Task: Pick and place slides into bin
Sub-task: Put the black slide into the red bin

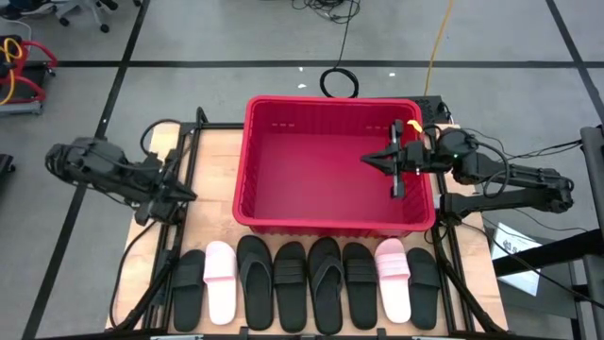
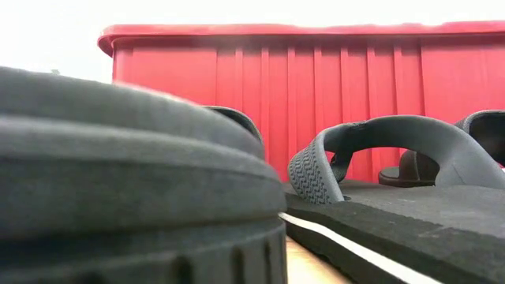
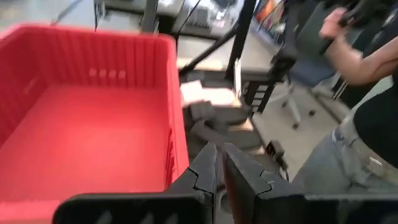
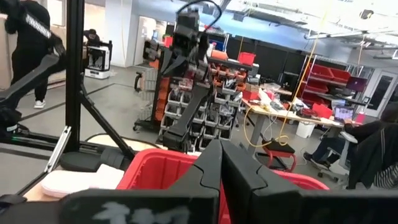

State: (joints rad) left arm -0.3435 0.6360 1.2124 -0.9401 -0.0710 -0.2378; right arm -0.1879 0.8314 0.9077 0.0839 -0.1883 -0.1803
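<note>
At 6 o'clock on the surface (image 1: 212, 156), eight slides (image 1: 311, 281) lie in a row; none is yet in the bin (image 1: 335, 222) at centre. Left gripper (image 1: 185, 195), at 9 o'clock, is nearly closed and empty; right gripper (image 1: 370, 159), over the bin, is closed and empty.

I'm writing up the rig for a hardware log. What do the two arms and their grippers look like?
Both arms are dark, nearly black, jointed links with black cables looping beside them. The left gripper and right gripper each end in two slim dark fingers with notched, stepped outer edges. The right arm carries an orange patch near its wrist.
</note>
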